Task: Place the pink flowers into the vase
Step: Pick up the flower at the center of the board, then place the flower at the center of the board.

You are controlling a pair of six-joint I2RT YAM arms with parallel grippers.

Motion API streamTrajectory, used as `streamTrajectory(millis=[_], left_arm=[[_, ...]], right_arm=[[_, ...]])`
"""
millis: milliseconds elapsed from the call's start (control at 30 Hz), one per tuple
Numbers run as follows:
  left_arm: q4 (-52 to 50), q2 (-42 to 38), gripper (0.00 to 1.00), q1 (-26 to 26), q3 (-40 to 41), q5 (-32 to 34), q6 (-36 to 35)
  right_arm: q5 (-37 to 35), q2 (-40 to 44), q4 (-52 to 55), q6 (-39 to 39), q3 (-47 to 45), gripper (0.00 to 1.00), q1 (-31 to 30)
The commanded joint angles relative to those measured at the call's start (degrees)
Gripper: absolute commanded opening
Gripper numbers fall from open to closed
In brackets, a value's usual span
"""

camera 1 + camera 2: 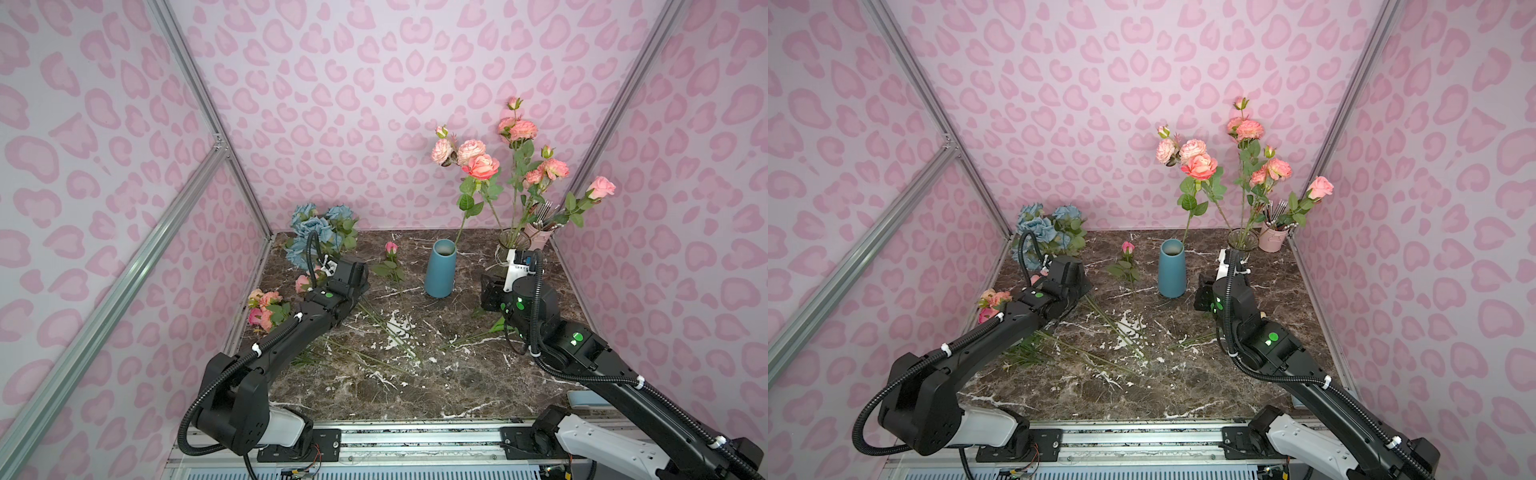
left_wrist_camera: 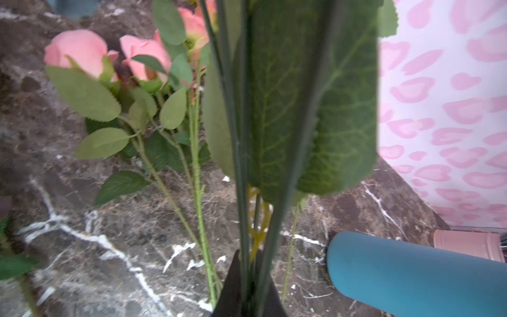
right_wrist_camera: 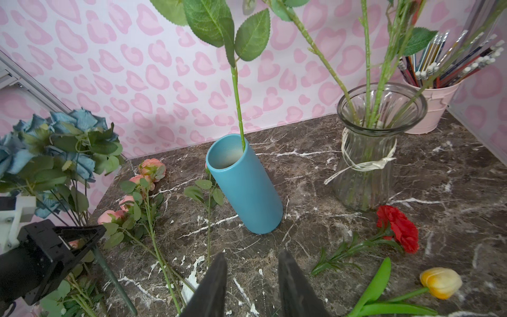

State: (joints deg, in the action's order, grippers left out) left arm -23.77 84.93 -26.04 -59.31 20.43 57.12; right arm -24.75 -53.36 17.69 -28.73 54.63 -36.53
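Several pink flowers [image 1: 266,309] [image 3: 137,192] [image 2: 82,52] lie on the marble top at the left, and a single pink bud [image 1: 390,248] lies behind them. More pink flowers [image 1: 480,166] stand in two vases. The blue vase [image 1: 440,270] [image 3: 244,186] holds one stem and the glass vase [image 1: 509,249] [image 3: 367,170] holds several. My left gripper [image 2: 248,263] [image 3: 100,230] is shut on dark green stems with a broad leaf, which run up to the blue hydrangea bunch [image 1: 316,232] [image 3: 55,137]. My right gripper [image 3: 252,254] hangs open and empty in front of the blue vase.
A red bloom [image 3: 400,227] and a yellow tulip [image 3: 440,282] lie under the right arm. A pink pot of pencils [image 3: 430,107] stands in the back right corner. Loose green stems [image 1: 386,332] cross the middle of the top. Patterned walls close three sides.
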Motion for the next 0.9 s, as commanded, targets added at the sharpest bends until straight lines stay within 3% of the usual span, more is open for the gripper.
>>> streamTrajectory(millis=[0, 300, 567, 600, 733, 867], left_arm=[[0.6, 5.6, 0.04, -1.5, -5.6, 0.7, -2.5], [3.5, 29.4, 0.04, -3.3, -19.7, -8.7, -1.0], [3.5, 39.4, 0.04, -4.9, -23.8, -11.1, 1.6], [3.6, 39.9, 0.07, -5.0, -23.8, -11.3, 2.0], [3.5, 39.7, 0.42, -5.3, -23.4, -11.5, 2.7], [3.6, 35.8, 0.59, -6.0, -22.0, -10.5, 2.6]], right_arm=[[-0.6, 0.3, 0.4, -0.2, 0.0, 0.35, 0.5], [-0.2, 1.9, 2.2, -0.1, 0.3, 0.36, 1.7], [-0.7, 3.4, 4.5, 0.1, 0.2, 0.36, 2.5], [-0.7, 3.5, 4.6, 0.2, 0.2, 0.36, 2.6], [-0.2, 3.4, 4.7, 0.4, 0.3, 0.36, 2.8], [1.2, 2.0, 4.1, 0.7, 0.4, 0.37, 2.8]])
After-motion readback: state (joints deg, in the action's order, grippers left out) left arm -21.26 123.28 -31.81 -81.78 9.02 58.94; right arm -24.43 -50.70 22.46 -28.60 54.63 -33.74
